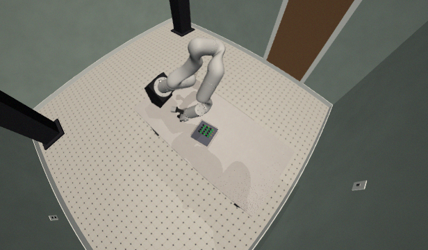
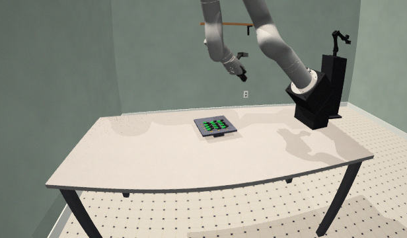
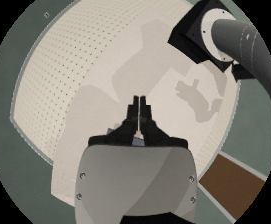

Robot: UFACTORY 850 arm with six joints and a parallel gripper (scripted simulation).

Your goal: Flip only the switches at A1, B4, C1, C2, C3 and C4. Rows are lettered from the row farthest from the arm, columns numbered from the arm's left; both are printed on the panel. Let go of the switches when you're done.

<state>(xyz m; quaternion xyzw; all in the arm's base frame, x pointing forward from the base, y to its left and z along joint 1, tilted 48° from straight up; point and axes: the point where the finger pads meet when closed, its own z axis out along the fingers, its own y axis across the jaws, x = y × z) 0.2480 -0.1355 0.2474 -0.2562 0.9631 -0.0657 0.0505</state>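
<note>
Panel point(image 2: 215, 125) below shut end effector point(image 2: 244, 79).

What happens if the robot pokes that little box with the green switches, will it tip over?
Probably not. The switch panel is low and wide, though raised off the table on a small black foot, so tipping looks unlikely. It appears small and unfastened, so a sideways shove from the shut end effector might slide it instead.

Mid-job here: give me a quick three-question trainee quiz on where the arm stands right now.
1. True or false: the gripper touches the switch panel.
2. The fingers are: A) wide apart B) shut on nothing C) clamped on a switch.
3. What does the switch panel rest on?

Key: 1 false, it hangs well above the panel; 2 B; 3 a small black foot on the table.
</note>
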